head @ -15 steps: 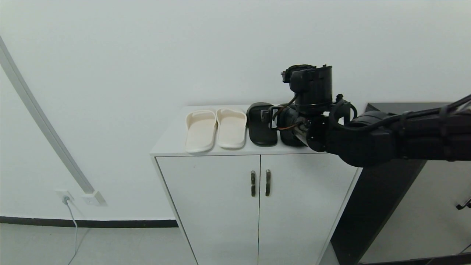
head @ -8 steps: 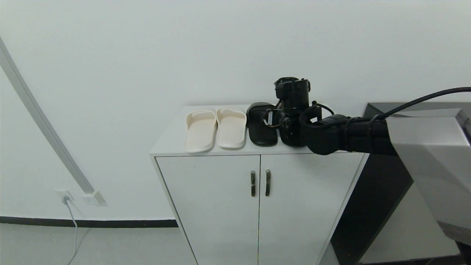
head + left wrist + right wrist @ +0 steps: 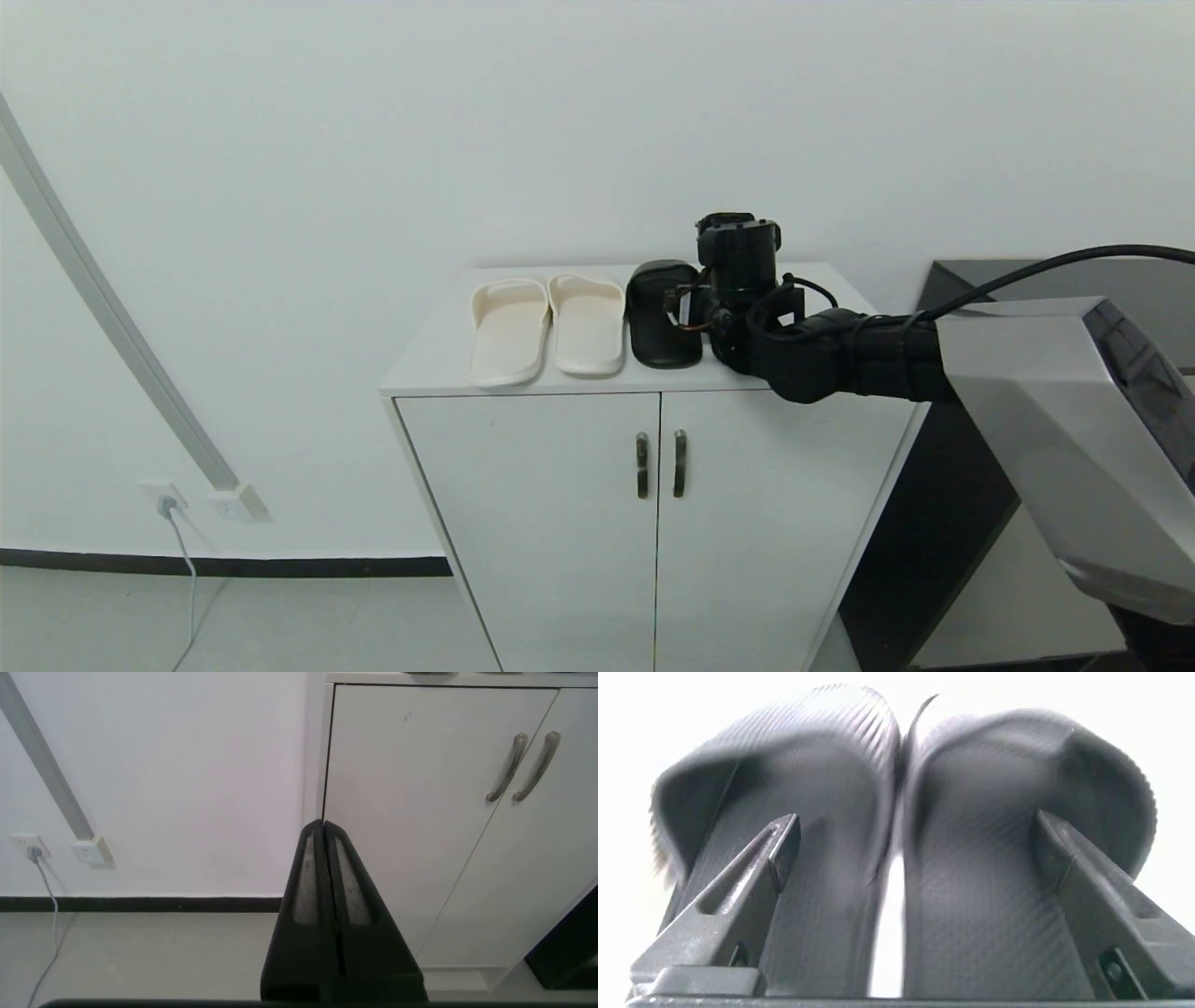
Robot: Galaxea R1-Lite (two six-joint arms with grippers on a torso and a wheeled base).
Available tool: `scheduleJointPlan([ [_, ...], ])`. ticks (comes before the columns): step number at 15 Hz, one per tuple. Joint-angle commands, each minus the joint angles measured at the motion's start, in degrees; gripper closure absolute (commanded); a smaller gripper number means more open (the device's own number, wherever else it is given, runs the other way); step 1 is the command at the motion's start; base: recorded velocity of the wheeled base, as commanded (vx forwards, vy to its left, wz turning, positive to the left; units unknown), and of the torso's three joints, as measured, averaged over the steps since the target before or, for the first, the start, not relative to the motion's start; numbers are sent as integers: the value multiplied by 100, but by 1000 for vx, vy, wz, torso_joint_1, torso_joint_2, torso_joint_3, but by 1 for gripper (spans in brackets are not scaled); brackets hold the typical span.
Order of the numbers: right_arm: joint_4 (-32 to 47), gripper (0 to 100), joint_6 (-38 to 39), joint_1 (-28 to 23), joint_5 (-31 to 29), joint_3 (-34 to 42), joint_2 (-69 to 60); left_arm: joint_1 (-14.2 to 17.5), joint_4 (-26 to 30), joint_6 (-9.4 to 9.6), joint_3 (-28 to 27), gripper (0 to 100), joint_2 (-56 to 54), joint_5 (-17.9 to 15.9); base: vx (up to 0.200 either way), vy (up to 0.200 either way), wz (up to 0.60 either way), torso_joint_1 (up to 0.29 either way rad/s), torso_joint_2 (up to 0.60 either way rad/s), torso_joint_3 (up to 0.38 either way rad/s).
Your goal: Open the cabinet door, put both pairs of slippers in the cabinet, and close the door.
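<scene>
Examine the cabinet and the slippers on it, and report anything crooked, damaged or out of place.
Nothing stands out. The white slippers and the black slippers lie side by side in a tidy row on the cabinet top, and both doors are shut, their handles level.

There are four slippers in all: two cream slippers (image 3: 509, 331) and two black slippers (image 3: 785, 868), a pair of each colour. One white cabinet (image 3: 434, 359) carries them, with two doors (image 3: 541, 532) and two handles (image 3: 642, 464), one to each door. On the wall are two sockets (image 3: 163, 495), with one cable (image 3: 193, 583) plugged into one of them, and one dark unit (image 3: 934, 523) stands beside the white cabinet.
</scene>
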Motion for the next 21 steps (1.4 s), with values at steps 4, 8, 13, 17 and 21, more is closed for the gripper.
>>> scheduleJointPlan([
  [4, -76, 0, -29, 57, -42, -6, -448, 3, 2, -1, 2, 100, 7, 1, 0, 0, 0, 0, 0, 0],
  [8, -76, 0, -20, 180, -86, -6, -465, 3, 2, 7, -6, 100, 7, -25, 0, 0, 0, 0, 0, 0],
  [13, -41, 0, -20, 409, -270, 98, -878, 3, 2, -1, -6, 100, 7, -25, 120, 0, 0, -2, 1, 2],
  [17, -23, 0, 6, 690, -499, 1047, -1511, -6, 2, -1, -6, 100, 7, -25, 0, 0, 0, 0, 0, 0],
  [21, -23, 0, 42, 936, -710, 1882, -1898, 3, 2, -1, -6, 100, 7, -25, 0, 0, 0, 0, 0, 0],
])
